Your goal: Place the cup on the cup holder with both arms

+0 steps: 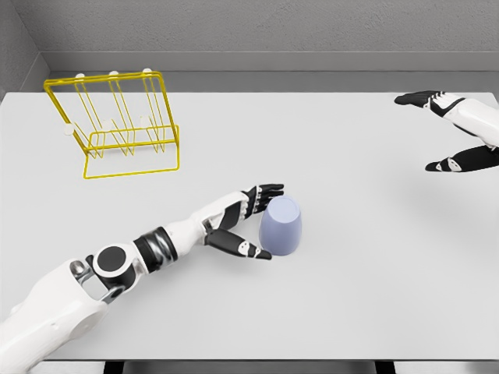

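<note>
Left hand (pixel 243 222) fingers open around lavender cup (pixel 281 226) on counter (pixel 351 296); right hand (pixel 456 132) spread, empty.

The left arm (pixel 117 269), lower left of the frame, has white shells, a black round joint cap ringed in grey, and a dark ribbed wrist band. Both the left hand (pixel 245 222) and the right hand (pixel 456 132), upper right, have white backs and black fingers with white knuckles.

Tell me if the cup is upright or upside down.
Upside down: the cup stands on the table, closed base up, and no opening shows.
</note>
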`<move>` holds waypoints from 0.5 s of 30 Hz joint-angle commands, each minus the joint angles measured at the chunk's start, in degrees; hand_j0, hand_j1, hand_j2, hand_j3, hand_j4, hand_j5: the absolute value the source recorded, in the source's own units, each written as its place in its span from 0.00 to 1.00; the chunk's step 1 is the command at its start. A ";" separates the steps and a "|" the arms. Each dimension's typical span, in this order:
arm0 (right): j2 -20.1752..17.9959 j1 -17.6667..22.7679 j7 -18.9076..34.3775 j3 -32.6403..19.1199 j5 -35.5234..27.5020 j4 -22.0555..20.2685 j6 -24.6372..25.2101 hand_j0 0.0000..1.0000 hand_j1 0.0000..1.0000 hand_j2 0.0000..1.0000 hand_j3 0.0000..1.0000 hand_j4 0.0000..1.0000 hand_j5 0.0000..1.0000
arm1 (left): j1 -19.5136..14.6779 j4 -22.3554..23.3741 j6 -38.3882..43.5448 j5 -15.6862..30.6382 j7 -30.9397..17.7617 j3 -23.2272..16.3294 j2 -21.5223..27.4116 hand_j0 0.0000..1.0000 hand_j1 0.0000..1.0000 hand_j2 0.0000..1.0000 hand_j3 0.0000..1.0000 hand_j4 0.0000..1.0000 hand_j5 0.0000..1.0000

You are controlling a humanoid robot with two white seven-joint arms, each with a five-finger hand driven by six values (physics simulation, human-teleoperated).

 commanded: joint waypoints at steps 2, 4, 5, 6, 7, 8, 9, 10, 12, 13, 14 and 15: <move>-0.06 0.00 -0.03 -0.01 -0.46 -0.04 0.16 1.00 1.00 1.00 1.00 1.00 1.00 | 0.00 -0.11 0.50 -0.21 0.00 -0.06 -0.46 1.00 1.00 1.00 1.00 1.00 1.00; -0.06 0.00 -0.03 -0.01 -0.46 -0.04 0.16 1.00 1.00 1.00 1.00 1.00 1.00 | 0.00 -0.29 0.58 -0.30 0.00 -0.06 -0.81 1.00 1.00 1.00 1.00 1.00 1.00; -0.06 0.00 -0.03 -0.01 -0.46 -0.13 0.16 1.00 1.00 1.00 1.00 1.00 1.00 | 0.00 -0.29 0.58 -0.30 0.00 -0.06 -1.08 1.00 1.00 1.00 1.00 1.00 1.00; -0.06 0.00 -0.03 -0.01 -0.46 -0.13 0.16 1.00 1.00 1.00 1.00 1.00 1.00 | 0.00 -0.29 0.58 -0.30 0.00 -0.06 -1.08 1.00 1.00 1.00 1.00 1.00 1.00; -0.06 0.00 -0.03 -0.01 -0.46 -0.04 0.16 1.00 1.00 1.00 1.00 1.00 1.00 | 0.00 -0.29 0.58 -0.30 0.00 -0.06 -1.08 1.00 1.00 1.00 1.00 1.00 1.00; -0.06 0.00 -0.03 -0.01 -0.46 -0.04 0.16 1.00 1.00 1.00 1.00 1.00 1.00 | -0.09 -0.29 0.58 -0.30 0.00 -0.06 -1.08 1.00 1.00 1.00 1.00 1.00 1.00; -0.06 0.00 -0.03 -0.01 -0.46 -0.04 0.16 1.00 1.00 1.00 1.00 1.00 1.00 | -0.09 -0.29 0.58 -0.30 0.00 -0.06 -1.17 1.00 1.00 1.00 1.00 1.00 1.00; -0.06 0.00 -0.03 -0.01 -0.46 -0.04 0.16 1.00 1.00 1.00 1.00 1.00 1.00 | -0.09 -0.29 0.58 -0.30 0.00 -0.15 -1.25 1.00 1.00 1.00 1.00 1.00 1.00; -0.06 0.00 -0.03 -0.01 -0.46 -0.04 0.16 1.00 1.00 1.00 1.00 1.00 1.00 | -0.09 -0.20 0.58 -0.30 0.08 -0.06 -1.69 0.95 0.95 0.95 0.95 0.95 0.95; -0.06 0.00 -0.03 -0.01 -0.46 -0.04 0.16 1.00 1.00 1.00 1.00 1.00 1.00 | -0.09 -0.20 0.58 -0.30 0.00 -0.06 -1.69 0.94 0.94 0.94 0.94 0.94 0.94; -0.06 0.00 -0.03 -0.01 -0.46 -0.04 0.16 1.00 1.00 1.00 1.00 1.00 1.00 | -0.17 -0.02 0.58 -0.21 0.00 -0.06 -1.69 0.94 0.94 0.94 0.94 0.94 0.94; -0.06 0.00 -0.03 -0.01 -0.46 -0.04 0.16 1.00 1.00 1.00 1.00 1.00 1.00 | -0.18 -0.02 0.58 -0.21 0.00 -0.15 -1.69 0.94 0.94 0.94 0.94 0.94 0.94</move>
